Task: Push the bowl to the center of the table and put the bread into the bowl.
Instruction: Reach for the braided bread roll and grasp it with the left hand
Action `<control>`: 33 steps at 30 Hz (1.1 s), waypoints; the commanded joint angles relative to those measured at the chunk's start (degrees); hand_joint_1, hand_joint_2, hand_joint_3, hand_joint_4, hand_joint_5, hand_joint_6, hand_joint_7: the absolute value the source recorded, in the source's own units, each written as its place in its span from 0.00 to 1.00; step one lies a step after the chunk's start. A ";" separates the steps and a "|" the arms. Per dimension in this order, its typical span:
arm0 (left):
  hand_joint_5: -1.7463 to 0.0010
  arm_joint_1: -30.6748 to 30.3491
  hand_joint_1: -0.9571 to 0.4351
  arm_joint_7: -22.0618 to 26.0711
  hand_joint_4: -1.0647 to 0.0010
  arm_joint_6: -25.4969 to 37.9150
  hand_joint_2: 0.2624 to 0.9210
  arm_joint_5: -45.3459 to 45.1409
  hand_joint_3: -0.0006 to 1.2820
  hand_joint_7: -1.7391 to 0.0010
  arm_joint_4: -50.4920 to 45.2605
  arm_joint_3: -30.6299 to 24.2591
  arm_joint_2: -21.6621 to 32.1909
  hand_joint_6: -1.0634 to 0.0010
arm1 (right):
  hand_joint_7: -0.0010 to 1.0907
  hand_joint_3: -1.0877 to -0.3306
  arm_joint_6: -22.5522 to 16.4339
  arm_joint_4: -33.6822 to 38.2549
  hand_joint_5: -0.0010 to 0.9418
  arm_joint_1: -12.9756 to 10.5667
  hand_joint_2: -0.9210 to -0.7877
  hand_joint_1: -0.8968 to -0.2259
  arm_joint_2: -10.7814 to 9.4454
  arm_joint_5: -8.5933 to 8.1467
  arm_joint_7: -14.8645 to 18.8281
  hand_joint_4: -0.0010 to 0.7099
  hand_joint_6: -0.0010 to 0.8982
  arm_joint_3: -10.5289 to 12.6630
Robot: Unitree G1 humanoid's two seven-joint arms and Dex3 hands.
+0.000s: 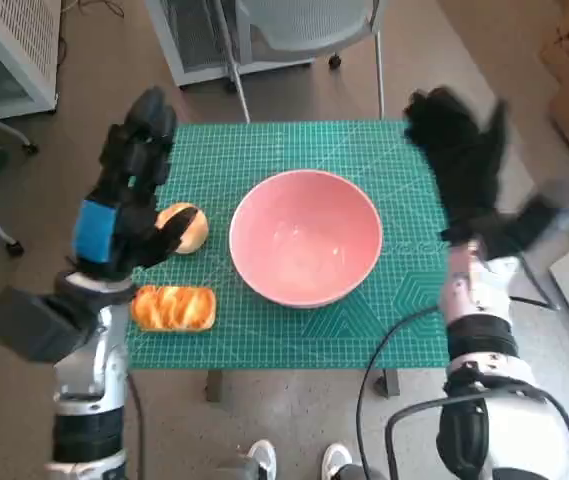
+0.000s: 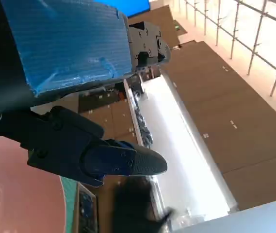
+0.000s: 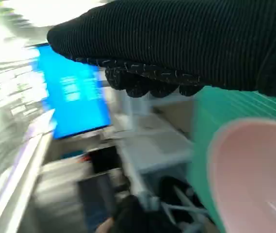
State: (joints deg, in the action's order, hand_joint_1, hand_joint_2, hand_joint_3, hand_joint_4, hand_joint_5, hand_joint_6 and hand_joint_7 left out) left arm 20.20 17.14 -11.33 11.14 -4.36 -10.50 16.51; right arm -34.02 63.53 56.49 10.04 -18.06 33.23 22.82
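One pink bowl at the centre of the green-matted table, two breads at 9 o'clock: a round roll and a long loaf; left robot hand and right robot hand raised, fingers apart, holding nothing.
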 commanded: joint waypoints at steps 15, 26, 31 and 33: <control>1.00 -11.41 0.40 14.32 0.96 35.25 0.72 -18.80 0.01 0.86 -31.64 -1.12 31.64 0.89 | 0.02 0.47 -3.78 -18.17 0.01 -7.94 0.00 0.37 -0.39 -5.33 6.94 0.34 0.41 -2.51; 1.00 -9.25 0.56 20.51 0.88 53.12 0.67 -24.97 0.00 0.97 -35.79 11.12 37.06 0.70 | 0.02 0.50 -1.71 -19.01 0.01 -7.88 0.00 0.36 -1.29 -6.71 6.94 0.37 0.41 -3.28; 1.00 -8.20 0.58 20.06 0.87 55.44 0.68 -26.91 0.00 0.98 -32.78 15.78 36.42 0.68 | 0.02 0.51 -0.73 -19.32 0.01 -7.86 0.00 0.35 -1.63 -7.70 7.52 0.37 0.41 -3.54; 1.00 -7.66 0.57 19.71 0.86 55.66 0.68 -27.78 0.00 0.98 -31.00 17.70 36.18 0.67 | 0.01 0.51 -0.58 -19.30 0.01 -7.83 0.00 0.35 -1.65 -7.99 7.80 0.37 0.41 -3.55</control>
State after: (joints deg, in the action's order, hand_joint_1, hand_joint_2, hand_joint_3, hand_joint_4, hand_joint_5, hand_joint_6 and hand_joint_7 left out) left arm 10.89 37.22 43.41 -14.86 -37.47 4.85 53.04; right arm -35.52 44.18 50.18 8.65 -25.16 40.34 19.42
